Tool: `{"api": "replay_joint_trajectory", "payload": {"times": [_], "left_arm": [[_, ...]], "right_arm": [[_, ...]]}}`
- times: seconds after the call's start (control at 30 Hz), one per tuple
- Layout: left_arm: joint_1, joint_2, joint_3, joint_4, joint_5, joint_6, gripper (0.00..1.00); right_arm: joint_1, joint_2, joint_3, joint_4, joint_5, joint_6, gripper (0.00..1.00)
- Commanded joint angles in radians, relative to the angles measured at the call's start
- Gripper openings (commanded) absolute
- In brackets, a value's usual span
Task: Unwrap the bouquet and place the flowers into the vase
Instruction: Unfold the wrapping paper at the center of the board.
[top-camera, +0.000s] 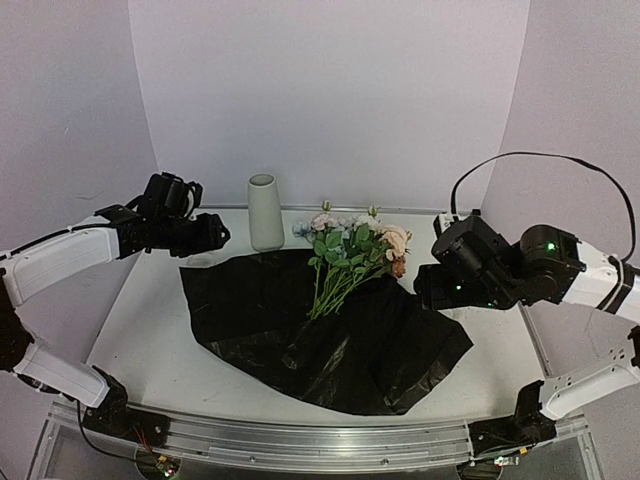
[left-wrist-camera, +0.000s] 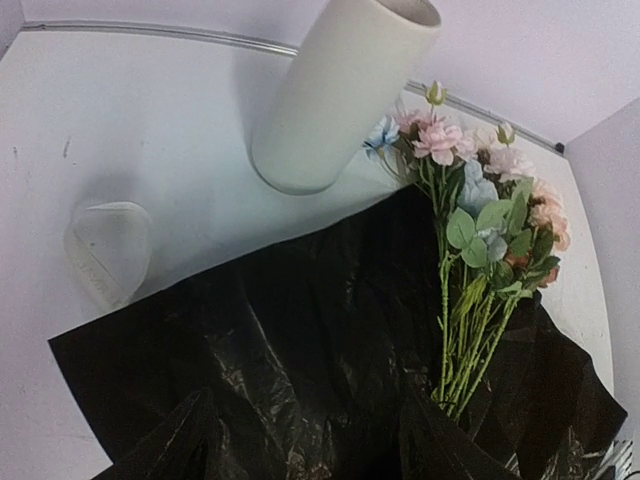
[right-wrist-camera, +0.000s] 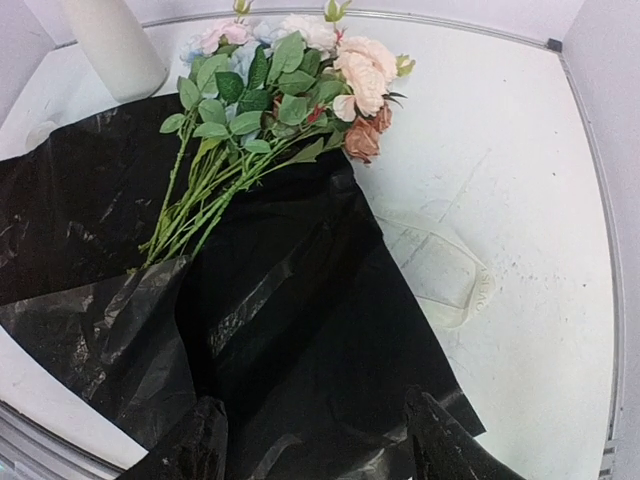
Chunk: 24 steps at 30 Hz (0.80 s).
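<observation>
Flowers (top-camera: 350, 255) lie flat in the middle of the frame on a big black sheet (top-camera: 330, 350). The sheet is spread over a white table (top-camera: 140, 340) with pale walls (top-camera: 330, 90) around it. The stems point down and a bit left, and the blooms point up at the back wall. The white vase (top-camera: 265, 212) stands upright just left of the blooms. The left gripper (top-camera: 218, 236) and the right gripper (top-camera: 425, 285) hang at each side, fingers spread, holding nothing.
</observation>
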<state>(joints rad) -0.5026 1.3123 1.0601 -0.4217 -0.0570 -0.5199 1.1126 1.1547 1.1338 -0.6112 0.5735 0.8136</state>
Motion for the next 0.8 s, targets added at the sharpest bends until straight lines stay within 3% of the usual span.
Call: {"api": "replay_joint_trajectory", "payload": {"times": [0.0, 0.13, 0.27, 0.43, 0.77], "left_arm": [[-0.062, 0.066, 0.074, 0.009, 0.054, 0.009, 0.63], [-0.101, 0.134, 0.085, 0.016, 0.054, 0.005, 0.58], [-0.117, 0.17, 0.069, 0.031, 0.032, -0.007, 0.46], [-0.117, 0.2, 0.018, 0.059, -0.028, -0.019, 0.26], [-0.117, 0.295, -0.028, 0.09, -0.123, -0.041, 0.05]], "right_arm": [[0.003, 0.086, 0.05, 0.072, -0.08, -0.12, 0.61], [0.003, 0.194, 0.052, 0.106, -0.138, -0.115, 0.54], [0.002, 0.285, 0.026, 0.145, -0.17, -0.09, 0.41], [-0.009, 0.363, -0.034, 0.168, -0.185, -0.028, 0.02], [-0.11, 0.396, -0.228, 0.286, -0.258, 0.006, 0.0]]}}
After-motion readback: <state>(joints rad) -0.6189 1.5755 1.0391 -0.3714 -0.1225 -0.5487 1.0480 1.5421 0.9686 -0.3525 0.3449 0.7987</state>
